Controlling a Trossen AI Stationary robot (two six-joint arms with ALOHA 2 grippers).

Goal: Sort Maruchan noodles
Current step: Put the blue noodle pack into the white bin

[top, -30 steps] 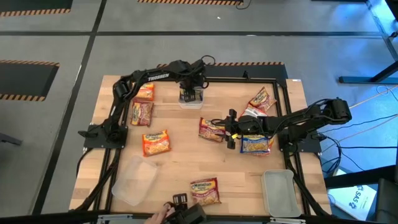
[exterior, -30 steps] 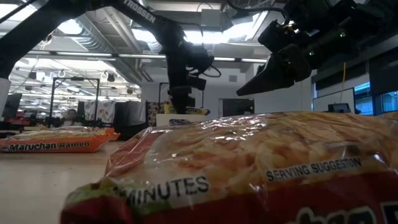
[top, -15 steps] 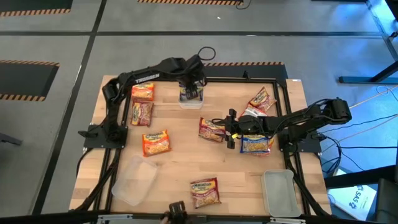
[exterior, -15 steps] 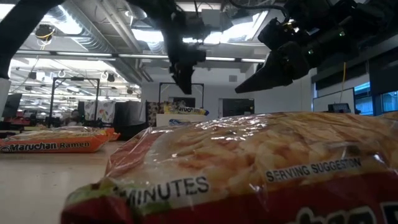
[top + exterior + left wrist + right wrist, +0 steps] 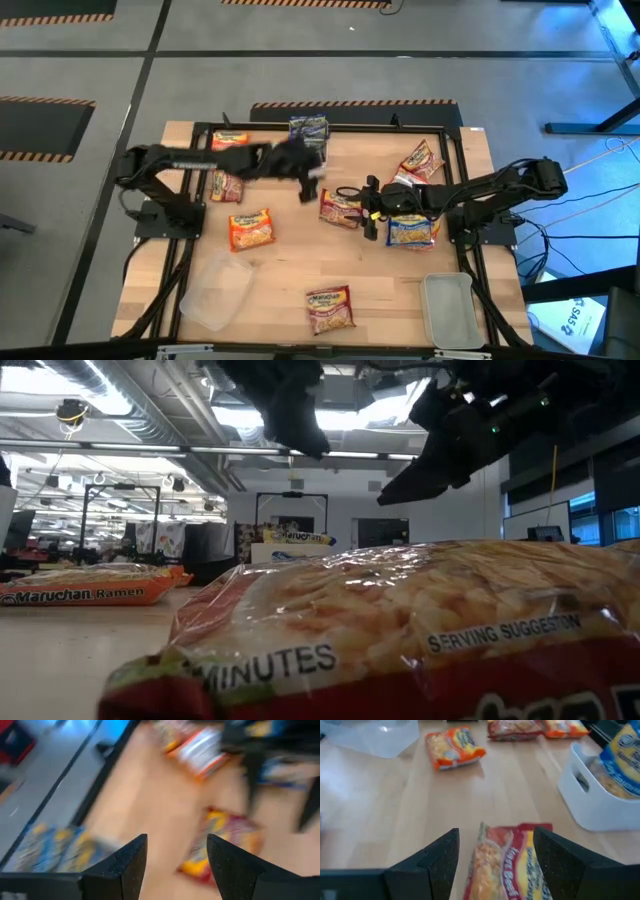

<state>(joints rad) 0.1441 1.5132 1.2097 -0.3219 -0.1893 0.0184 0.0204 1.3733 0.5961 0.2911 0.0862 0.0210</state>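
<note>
Left gripper (image 5: pixel 306 176) spread, empty, frame centre; we log right gripper (image 5: pixel 368 208) spread beside red packet (image 5: pixel 340 208) on wooden table (image 5: pixel 300 255).

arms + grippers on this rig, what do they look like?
Both arms are black, jointed and slim. The right gripper has two thin dark fingers, with a small yellow tag at the wrist. The left gripper shows two broad, angular matte-black fingers. Black cables trail off the right arm's base.

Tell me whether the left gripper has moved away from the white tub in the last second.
Yes. The left gripper, open and empty, has pulled back from above the white tub at the table's far edge, toward the table's middle, nearer the red noodle packet.
</note>
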